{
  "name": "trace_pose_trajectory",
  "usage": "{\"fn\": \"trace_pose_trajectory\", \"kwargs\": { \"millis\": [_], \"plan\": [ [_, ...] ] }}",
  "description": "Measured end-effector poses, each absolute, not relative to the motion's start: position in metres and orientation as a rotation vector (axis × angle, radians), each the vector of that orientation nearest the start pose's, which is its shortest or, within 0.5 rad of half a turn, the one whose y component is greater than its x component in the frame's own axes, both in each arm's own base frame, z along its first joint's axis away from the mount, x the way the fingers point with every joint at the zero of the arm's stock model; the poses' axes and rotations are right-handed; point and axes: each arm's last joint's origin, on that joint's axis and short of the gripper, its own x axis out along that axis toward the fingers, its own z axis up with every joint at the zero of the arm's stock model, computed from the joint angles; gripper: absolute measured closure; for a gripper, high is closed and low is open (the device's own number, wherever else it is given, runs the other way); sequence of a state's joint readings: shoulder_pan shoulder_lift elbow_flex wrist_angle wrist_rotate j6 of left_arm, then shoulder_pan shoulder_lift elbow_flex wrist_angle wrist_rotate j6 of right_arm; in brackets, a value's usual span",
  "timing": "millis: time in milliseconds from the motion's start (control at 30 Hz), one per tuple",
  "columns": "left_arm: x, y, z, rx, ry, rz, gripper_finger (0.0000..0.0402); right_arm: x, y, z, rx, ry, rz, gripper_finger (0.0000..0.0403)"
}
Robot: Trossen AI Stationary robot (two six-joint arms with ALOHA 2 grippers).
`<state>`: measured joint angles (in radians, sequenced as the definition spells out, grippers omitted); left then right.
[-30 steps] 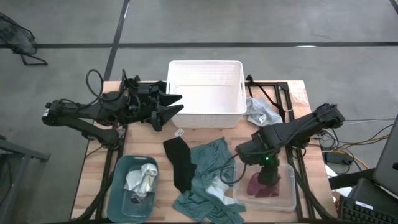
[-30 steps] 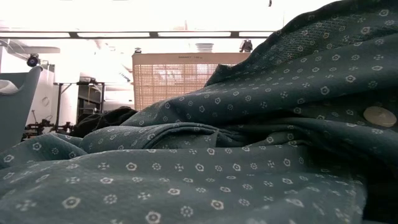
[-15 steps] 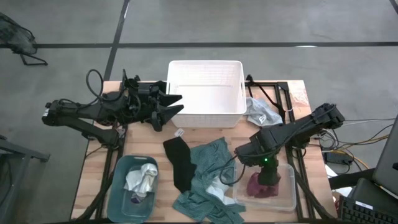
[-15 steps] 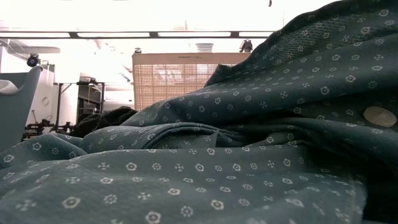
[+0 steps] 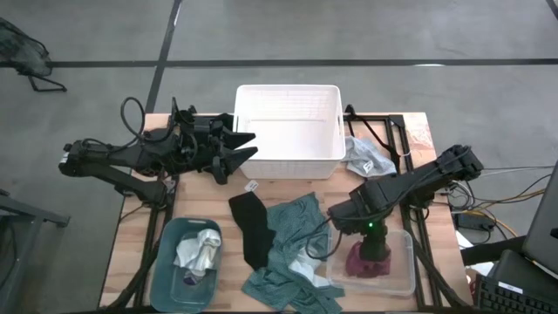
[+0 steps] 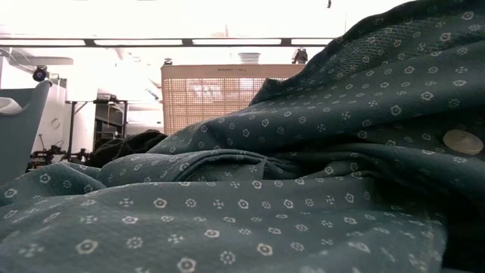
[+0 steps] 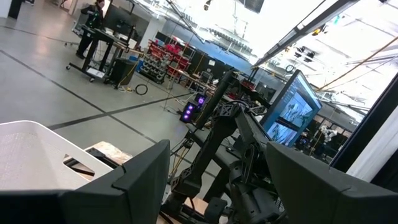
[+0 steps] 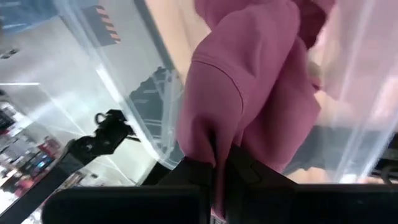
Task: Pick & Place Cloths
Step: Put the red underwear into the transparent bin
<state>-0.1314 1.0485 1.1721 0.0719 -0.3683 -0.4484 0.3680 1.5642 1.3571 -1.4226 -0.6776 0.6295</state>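
My right gripper (image 5: 375,249) reaches down into the clear bin (image 5: 406,272) at the table's near right and is shut on the maroon cloth (image 5: 362,262). A teal patterned cloth (image 5: 292,240) lies crumpled near the table's middle and fills the low view (image 6: 303,152). A black cloth (image 5: 251,228) lies along its left side. A white-grey cloth (image 5: 199,253) sits in the teal bin (image 5: 167,262). Another pale cloth (image 5: 366,157) lies right of the white basket (image 5: 288,131). My left gripper (image 5: 240,148) waits open at the basket's left side. My right gripper pinches a fold of the maroon cloth (image 8: 214,146) between its two fingers, coming from above and pointing down into the clear bin. The cloth bunches in front of the fingers (image 8: 249,174), inside the bin's clear walls.
The white basket stands at the table's far middle. The teal bin is at the near left, the clear bin at the near right. Bare wood shows between the basket and the cloth heap. Cables and frame rails run along the table's right side.
The maroon cloth has drawn together into a narrower heap under my right gripper, and the right arm has shifted slightly toward the table's left.
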Motion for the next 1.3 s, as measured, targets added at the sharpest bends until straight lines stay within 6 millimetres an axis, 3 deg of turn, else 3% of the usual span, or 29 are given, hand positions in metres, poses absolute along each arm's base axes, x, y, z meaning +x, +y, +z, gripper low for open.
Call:
{"fn": "trace_pose_trajectory", "kwargs": {
  "millis": [267, 633, 800, 967, 1133, 1300],
  "plan": [
    [0.217, -0.018, 0.440, -0.498, -0.241, 0.189, 0.0131, 0.250, 0.117, 0.289, 0.729, 1.797, 0.332, 0.0394],
    [0.218, -0.018, 0.436, -0.507, -0.233, 0.191, 0.0131, 0.247, 0.119, 0.290, 0.777, 1.827, 0.350, 0.0394],
    [0.218, -0.018, 0.436, -0.512, -0.230, 0.189, 0.0131, 0.247, 0.116, 0.284, 0.762, 1.830, 0.174, 0.0387],
    [0.219, -0.019, 0.432, -0.518, -0.186, 0.178, 0.0131, 0.247, 0.116, 0.284, 0.802, 1.841, 0.117, 0.0343],
    [0.220, -0.020, 0.421, -0.545, -0.082, 0.188, 0.0131, 0.247, 0.115, 0.286, 0.842, 1.847, 0.068, 0.0272],
    [0.219, -0.020, 0.409, -0.581, 0.040, 0.214, 0.0131, 0.251, 0.117, 0.304, 0.856, 1.792, 0.113, 0.0200]
  ]
}}
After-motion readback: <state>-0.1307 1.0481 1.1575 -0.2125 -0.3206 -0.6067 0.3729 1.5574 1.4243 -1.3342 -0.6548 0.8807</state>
